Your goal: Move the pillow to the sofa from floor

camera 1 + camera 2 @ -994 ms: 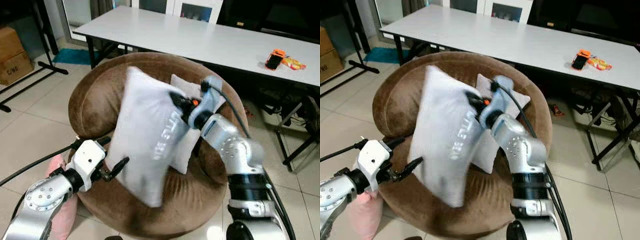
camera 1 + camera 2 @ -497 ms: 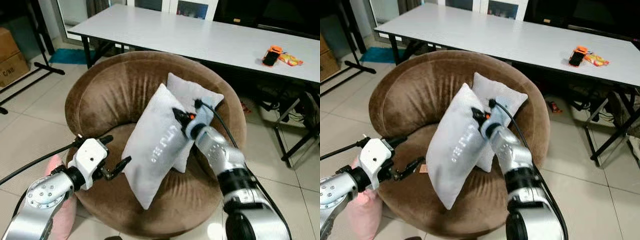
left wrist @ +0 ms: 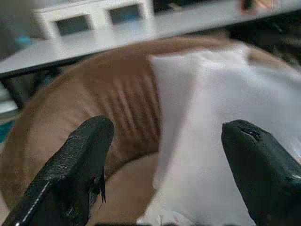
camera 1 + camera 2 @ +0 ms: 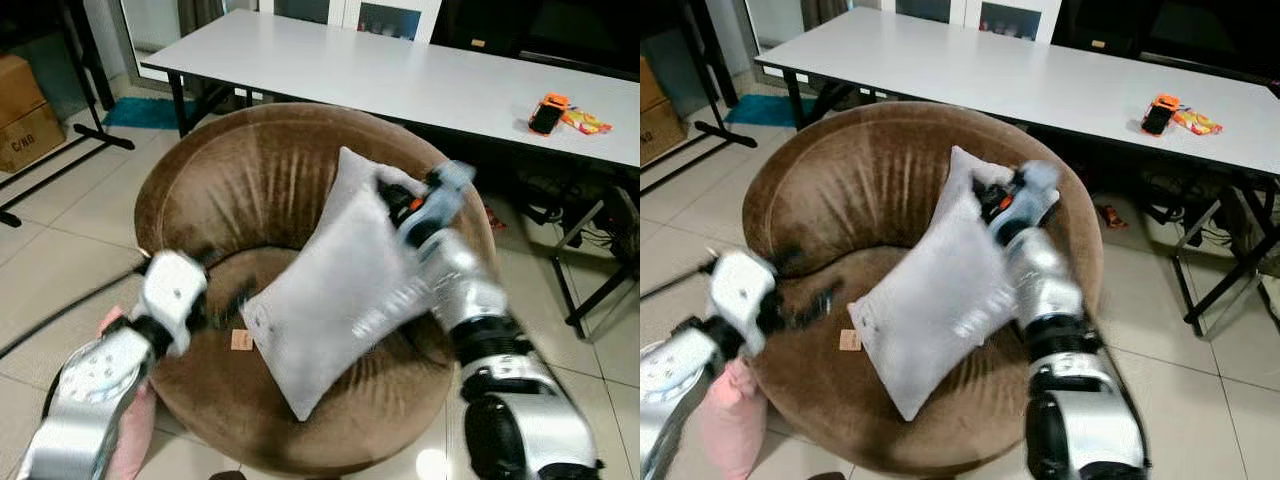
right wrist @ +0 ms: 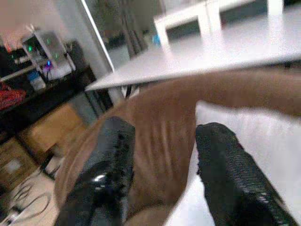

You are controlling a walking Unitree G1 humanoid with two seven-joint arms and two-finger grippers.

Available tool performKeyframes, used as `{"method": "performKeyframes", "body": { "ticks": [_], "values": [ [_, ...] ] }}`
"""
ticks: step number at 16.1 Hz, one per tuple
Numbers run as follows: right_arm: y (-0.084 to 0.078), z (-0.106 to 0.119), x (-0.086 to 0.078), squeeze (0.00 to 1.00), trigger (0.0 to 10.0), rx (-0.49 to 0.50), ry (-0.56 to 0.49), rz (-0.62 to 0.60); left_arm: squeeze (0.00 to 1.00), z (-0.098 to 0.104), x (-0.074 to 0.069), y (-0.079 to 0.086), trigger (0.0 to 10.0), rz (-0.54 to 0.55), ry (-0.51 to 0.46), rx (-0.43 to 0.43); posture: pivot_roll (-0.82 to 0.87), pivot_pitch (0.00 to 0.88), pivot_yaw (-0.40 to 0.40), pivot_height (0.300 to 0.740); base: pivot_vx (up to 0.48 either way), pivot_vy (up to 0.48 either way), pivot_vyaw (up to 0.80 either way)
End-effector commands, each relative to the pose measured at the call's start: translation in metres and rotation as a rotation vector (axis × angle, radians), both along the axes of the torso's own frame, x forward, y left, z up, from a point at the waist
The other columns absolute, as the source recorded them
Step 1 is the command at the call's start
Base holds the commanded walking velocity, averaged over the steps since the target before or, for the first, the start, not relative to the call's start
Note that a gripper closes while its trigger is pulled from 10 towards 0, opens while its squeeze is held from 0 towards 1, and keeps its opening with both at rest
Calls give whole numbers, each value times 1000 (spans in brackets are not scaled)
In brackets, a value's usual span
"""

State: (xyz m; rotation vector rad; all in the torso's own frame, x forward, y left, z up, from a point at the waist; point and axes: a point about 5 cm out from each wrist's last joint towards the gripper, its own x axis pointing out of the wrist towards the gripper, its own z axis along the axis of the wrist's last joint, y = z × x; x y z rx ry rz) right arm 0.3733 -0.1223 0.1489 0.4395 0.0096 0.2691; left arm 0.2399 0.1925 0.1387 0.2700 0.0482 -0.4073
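Hovering at the top edge of the grey pillow (image 4: 345, 290), the right gripper (image 4: 405, 205) has its fingers spread with nothing between them. That pillow lies tilted across the seat of the round brown sofa (image 4: 215, 190), leaning on a second grey pillow (image 4: 355, 172) behind it. Over the sofa's left side, the left gripper (image 3: 160, 155) is also spread wide, empty. A white table (image 4: 400, 75) stands behind.

Legible markings: little that I can read.
Cardboard box (image 4: 30, 118) beside me carries partial lettering "C/NO"; pale print on the pillow (image 4: 340, 295) is too blurred to read.
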Motion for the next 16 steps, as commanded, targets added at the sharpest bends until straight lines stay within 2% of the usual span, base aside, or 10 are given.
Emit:
{"method": "performKeyframes", "body": {
  "ticks": [1, 2, 3, 5, 6, 7, 8, 9, 11, 16],
  "values": [
    [-7, 6, -2, 1000, 10000, -28, -32, -5, 0, -3, 2, 1, 10000, 47, 15, -22, 82, 0, -70, 740, 0, 0, 0],
    [-12, 4, -11, 1000, 10000, -87, -30, 6, 0, -6, 0, -2, 10000, 70, 22, -37, 79, 0, -72, 740, 0, 0, 0],
    [-15, -3, -31, 0, 10000, -164, -30, 37, 0, -10, -6, -5, 10000, 94, 28, -39, 70, 0, -78, 740, 0, 0, 0],
    [-16, -17, -65, 0, 10000, -255, 4, 69, 0, -12, -11, -6, 10000, 136, 22, -38, 68, 0, -85, 740, 0, 129, 0],
    [-18, -23, -79, 0, 10000, -259, 22, 69, 0, -13, -11, -4, 10000, 165, 17, -31, 69, 0, -84, 740, 0, 326, 0],
    [-19, -26, -86, 0, 10000, -259, 32, 62, 0, -14, -11, -3, 10000, 178, 17, -30, 68, 0, -85, 740, 0, 360, 0],
    [-21, -35, -104, 0, 10000, -305, 65, 41, 0, -15, -12, -3, 10000, 195, 14, -20, 60, 0, -80, 740, 0, 371, 0],
    [-22, -37, -108, 0, 10000, -309, 78, 39, 0, -15, -12, -2, 10000, 195, 13, -18, 59, 0, -79, 740, 0, 368, 0],
    [-25, -41, -116, 0, 10000, -249, 128, 11, 0, -16, -12, -3, 10000, 191, 16, -12, 53, 0, -70, 740, 0, 371, 400],
    [-25, -33, -116, 0, 10000, -267, 127, 26, 0, -16, -11, -5, 10000, 190, 14, -6, 60, 0, -77, 740, 0, 366, 800]
  ]
}}
